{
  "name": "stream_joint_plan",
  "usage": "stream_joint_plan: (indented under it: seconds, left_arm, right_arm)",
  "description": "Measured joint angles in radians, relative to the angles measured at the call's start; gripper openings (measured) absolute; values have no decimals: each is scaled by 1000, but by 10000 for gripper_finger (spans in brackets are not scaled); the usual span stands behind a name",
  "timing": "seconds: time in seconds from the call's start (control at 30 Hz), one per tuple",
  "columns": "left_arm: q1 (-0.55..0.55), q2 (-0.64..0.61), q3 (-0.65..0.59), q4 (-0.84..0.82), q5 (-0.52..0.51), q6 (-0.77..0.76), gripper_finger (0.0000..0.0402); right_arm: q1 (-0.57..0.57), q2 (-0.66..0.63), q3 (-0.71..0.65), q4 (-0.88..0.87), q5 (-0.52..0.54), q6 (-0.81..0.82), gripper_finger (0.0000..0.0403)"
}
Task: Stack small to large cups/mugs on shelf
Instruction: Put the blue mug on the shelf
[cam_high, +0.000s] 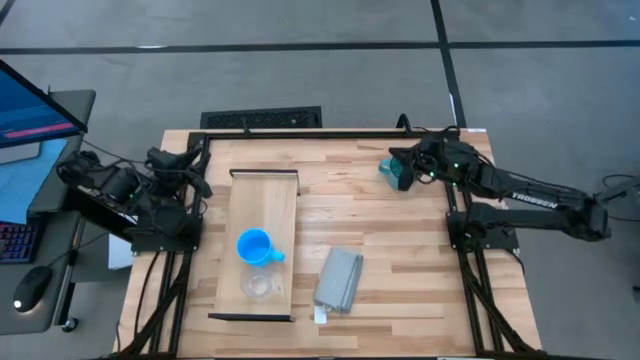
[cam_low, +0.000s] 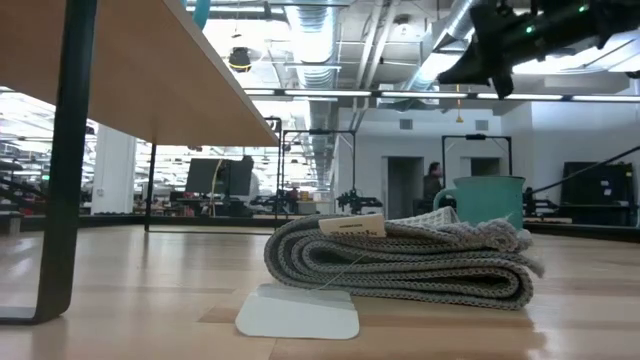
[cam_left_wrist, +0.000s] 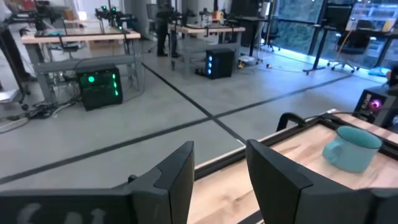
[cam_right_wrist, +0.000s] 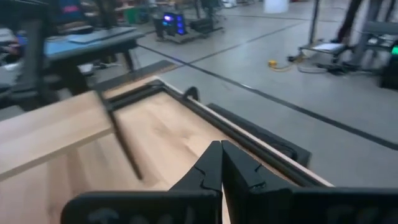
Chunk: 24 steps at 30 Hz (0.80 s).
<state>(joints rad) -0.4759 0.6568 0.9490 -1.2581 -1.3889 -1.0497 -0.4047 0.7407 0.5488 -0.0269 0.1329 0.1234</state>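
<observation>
Hovering right gripper (cam_high: 392, 168) above teal mug (cam_high: 397, 178)

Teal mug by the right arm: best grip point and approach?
Grip the rim wall of the teal mug from above. It stands upright, mouth open, clear of the grey cloth. The right pincer, shut, is beside it; its handle side is hard to tell.

Folded grey cloth (cam_low: 400, 262) with a paper tag at centre frame, pale card beneath its front edge, teal mug (cam_low: 487, 199) behind it at right, shelf (cam_low: 130, 70) underside across upper left on a dark leg, dark arm at upper right, wooden tabletop (cam_low: 130, 290).
</observation>
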Motion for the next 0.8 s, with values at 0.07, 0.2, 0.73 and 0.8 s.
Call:
stream_joint_plan:
  seconds: [0.07,0.2,0.73,0.8]
  left_arm:
    - [-1,-15,-17,30,-4,35,138]
    - [-1,-34,-28,44,-3,63,138]
    - [-116,-260,-172,101,-45,84,138]
    - [-161,-287,-187,130,-59,104,138]
  right_arm:
    - [-36,1,0,-8,0,0,24]
    - [-94,1,0,-10,0,47,24]
    - [-147,1,0,-27,-1,87,24]
    - [-146,1,0,-25,-1,87,24]
